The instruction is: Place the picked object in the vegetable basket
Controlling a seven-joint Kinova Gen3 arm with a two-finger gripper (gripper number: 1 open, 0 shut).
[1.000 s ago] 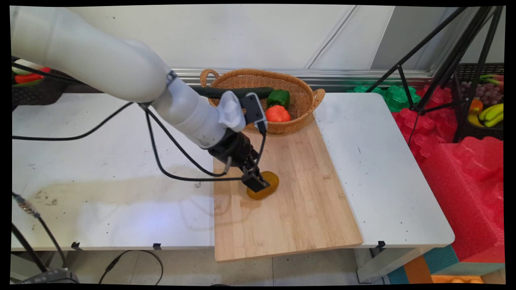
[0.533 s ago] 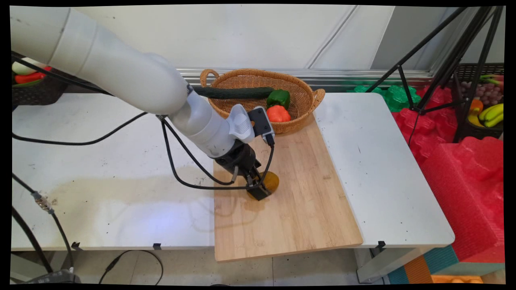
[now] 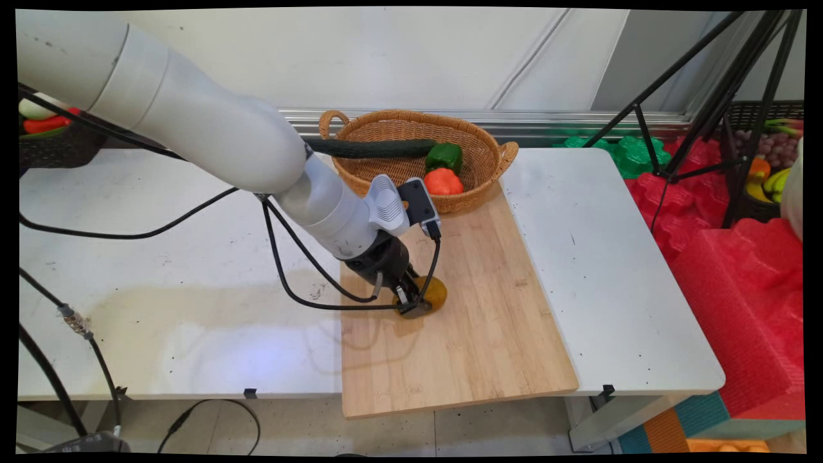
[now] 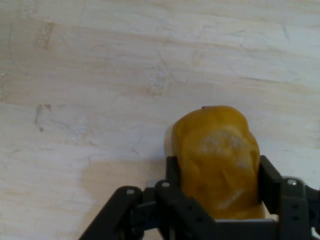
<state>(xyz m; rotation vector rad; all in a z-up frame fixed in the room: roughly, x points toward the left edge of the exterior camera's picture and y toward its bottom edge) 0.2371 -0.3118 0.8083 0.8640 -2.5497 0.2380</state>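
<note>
A yellow-brown potato point(image 3: 436, 292) lies on the wooden cutting board point(image 3: 476, 334), towards its left side. My gripper point(image 3: 411, 307) is down on the board around it, the arm slanting in from the upper left. In the hand view the potato point(image 4: 220, 150) sits between the two black fingers point(image 4: 172, 167), one pressed against each side, so the gripper point(image 4: 218, 164) is shut on it. The potato's underside rests on the board; its near end is hidden by the hand in the main view.
A wicker basket point(image 3: 495, 161) stands at the board's far end, holding an orange pepper point(image 3: 442, 181), a green pepper point(image 3: 445, 155) and a dark cucumber point(image 3: 373, 148). Black cables hang from the arm over the white table point(image 3: 161, 289). A tripod point(image 3: 694, 116) and red foam stand at the right.
The gripper has come down over the potato, from just above it to board level, and its fingers now hug both sides. The potato has not moved.
</note>
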